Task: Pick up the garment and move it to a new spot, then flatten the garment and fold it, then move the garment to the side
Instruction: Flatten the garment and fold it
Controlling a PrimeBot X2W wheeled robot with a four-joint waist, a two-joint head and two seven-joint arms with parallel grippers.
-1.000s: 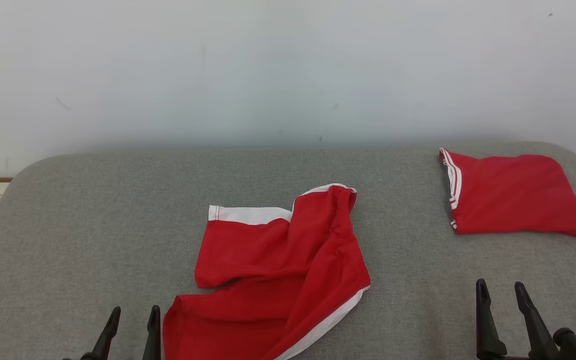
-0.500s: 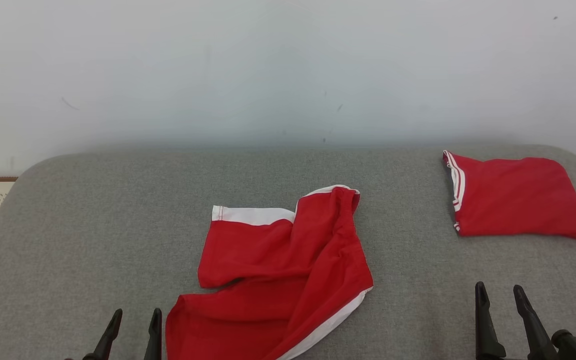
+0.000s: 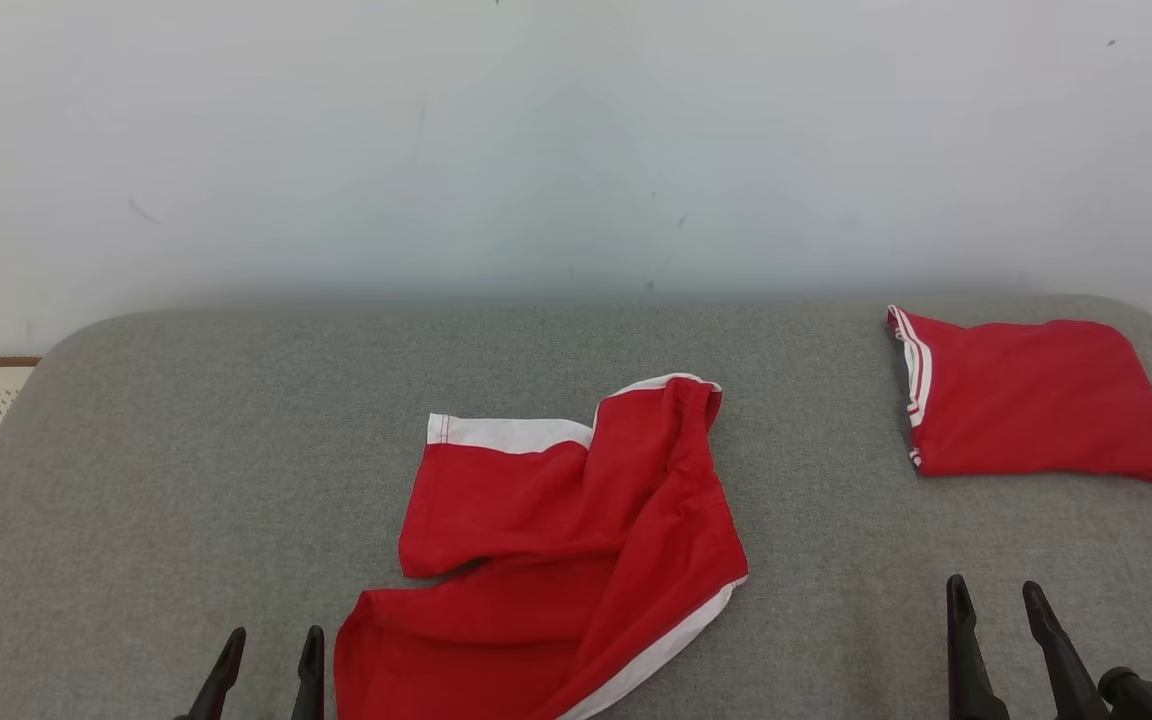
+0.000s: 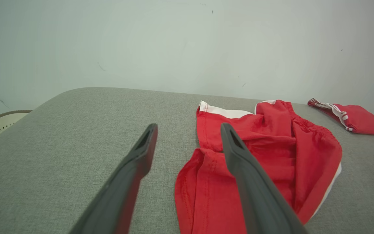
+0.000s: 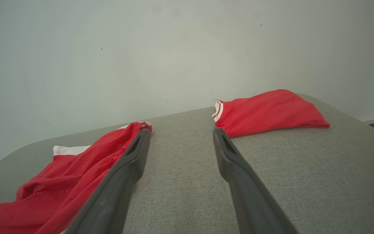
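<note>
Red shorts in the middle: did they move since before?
No. The red shorts sit just as far from the folded red garment on the grey cushion; the whole view shifted, so the camera moved.

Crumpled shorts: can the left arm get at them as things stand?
Likely yes. The left jaws stand open just left of the shorts, near their front corner, over bare cushion. Nothing lies between them.
</note>
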